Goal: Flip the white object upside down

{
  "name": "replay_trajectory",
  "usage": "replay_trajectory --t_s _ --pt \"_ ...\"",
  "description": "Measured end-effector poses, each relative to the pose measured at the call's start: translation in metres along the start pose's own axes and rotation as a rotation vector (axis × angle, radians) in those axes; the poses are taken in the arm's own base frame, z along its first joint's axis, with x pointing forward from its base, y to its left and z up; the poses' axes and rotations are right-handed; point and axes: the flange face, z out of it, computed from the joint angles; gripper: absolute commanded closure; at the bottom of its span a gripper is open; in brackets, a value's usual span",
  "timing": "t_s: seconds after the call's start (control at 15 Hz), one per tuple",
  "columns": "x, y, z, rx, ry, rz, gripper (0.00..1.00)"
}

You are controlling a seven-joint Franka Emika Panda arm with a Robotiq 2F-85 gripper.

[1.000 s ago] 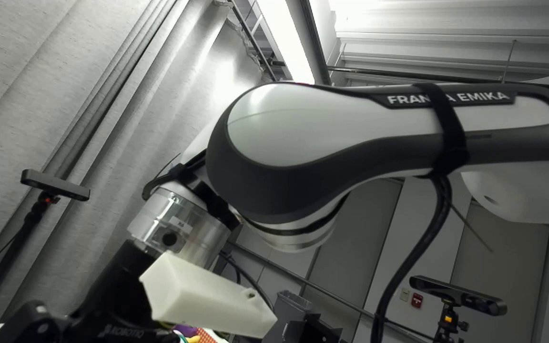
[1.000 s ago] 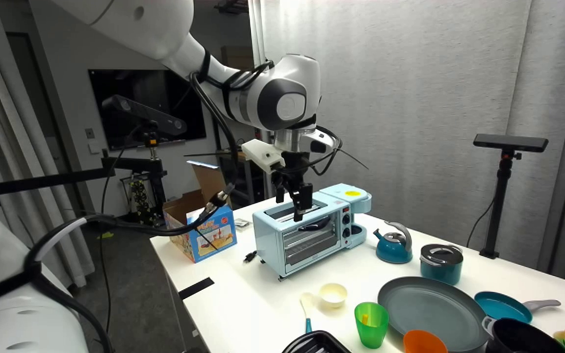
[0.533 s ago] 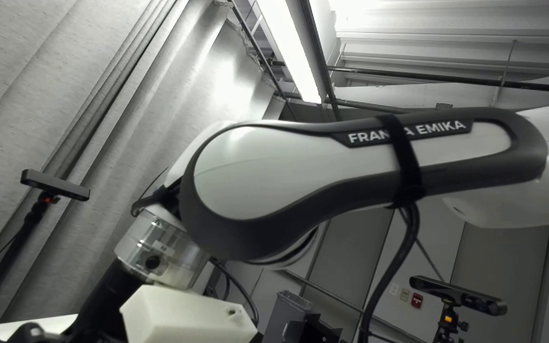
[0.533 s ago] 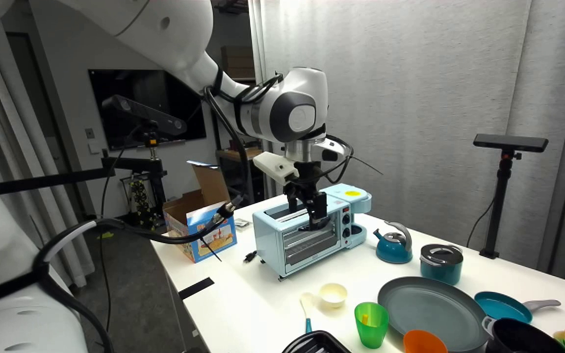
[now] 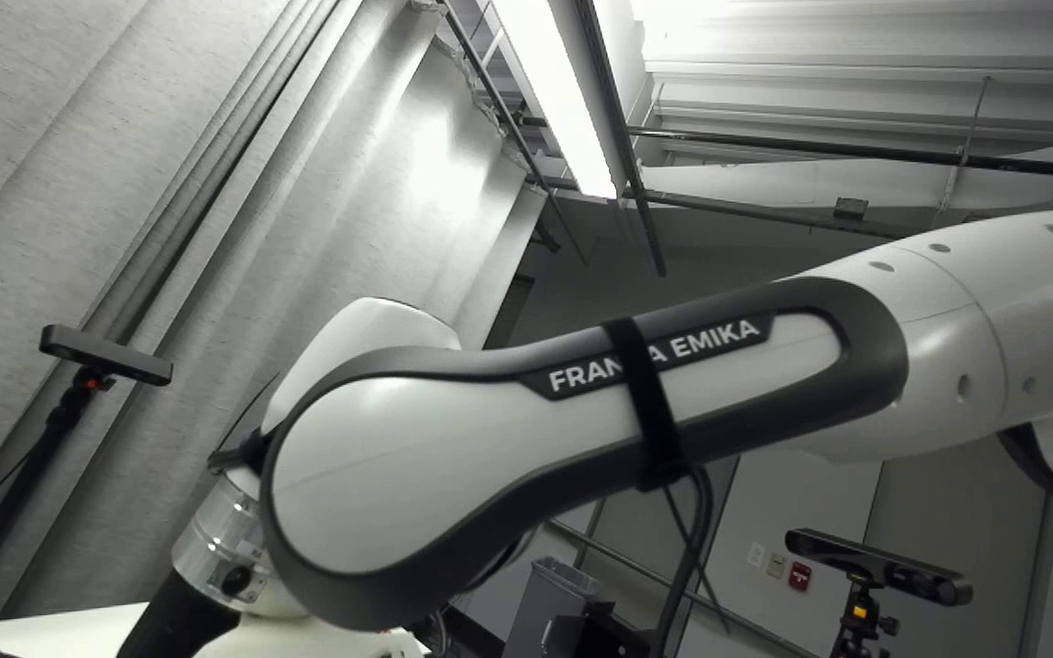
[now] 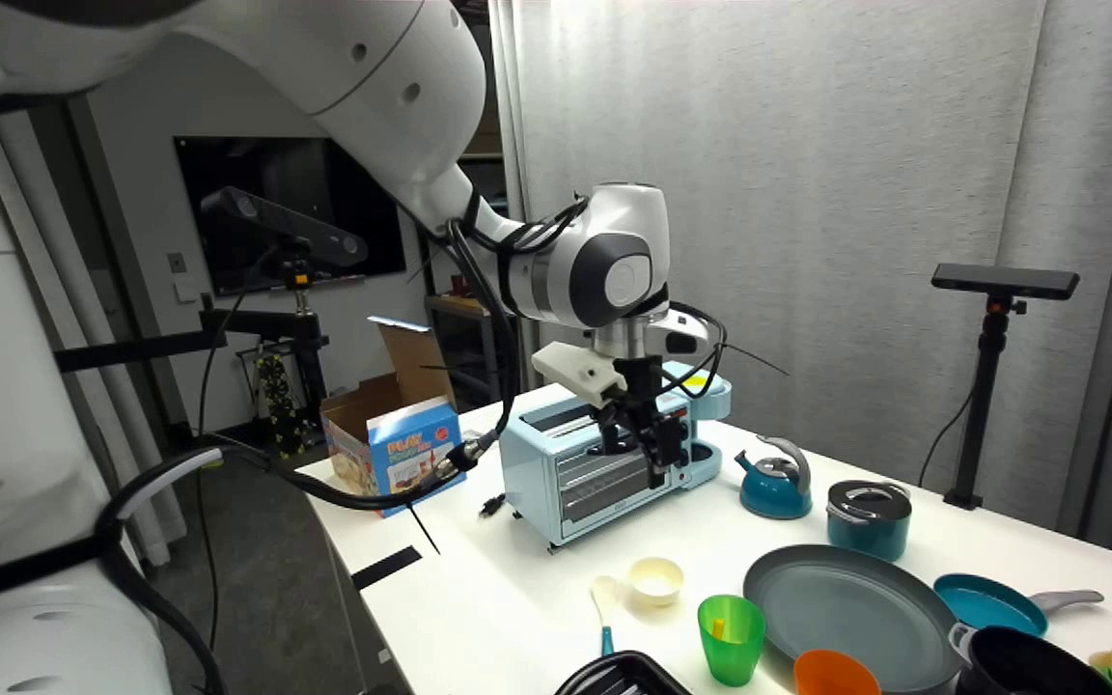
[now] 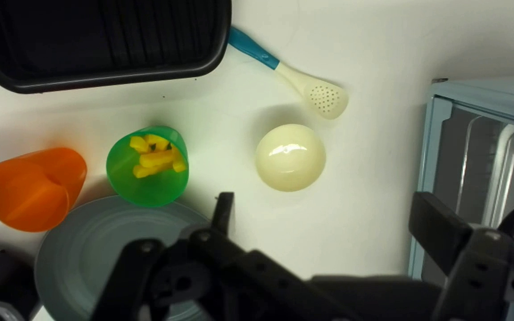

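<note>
Beyond the empty, wide-spread black two-fingered gripper, the round, plastic-looking cream-white bowl seems light and slick: pinch its rim.

The arm is glossy white with charcoal trim; toward two o'clock of its rounded end, white letters, FRAN and A EMIKA, flank a black strap; toward eight o'clock, a silver collar carries a round black spot; a black cable bears a metal connector; a cream block shows at nine o'clock of the black wrist; matte black jaws, dotted with screws.
</note>
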Motion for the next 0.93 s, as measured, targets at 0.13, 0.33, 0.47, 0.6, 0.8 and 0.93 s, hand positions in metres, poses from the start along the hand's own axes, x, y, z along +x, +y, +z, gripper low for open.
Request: replay_trajectory --t_s 0.13,0.33,0.47,0.6,0.8,0.93 --pt "0.007 0.005 0.011 -0.012 0.007 -0.002 0.00" --pt "0.018 0.011 0.027 -0.021 0.017 0.006 0.00" --pt "0.025 0.015 0.039 -0.025 0.024 0.016 0.00" --pt "0.033 0.019 0.051 -0.034 0.040 0.029 0.00" --pt "0.046 0.023 0.068 -0.046 0.063 0.055 0.00" --pt "0.055 0.027 0.080 -0.053 0.067 0.073 0.00"
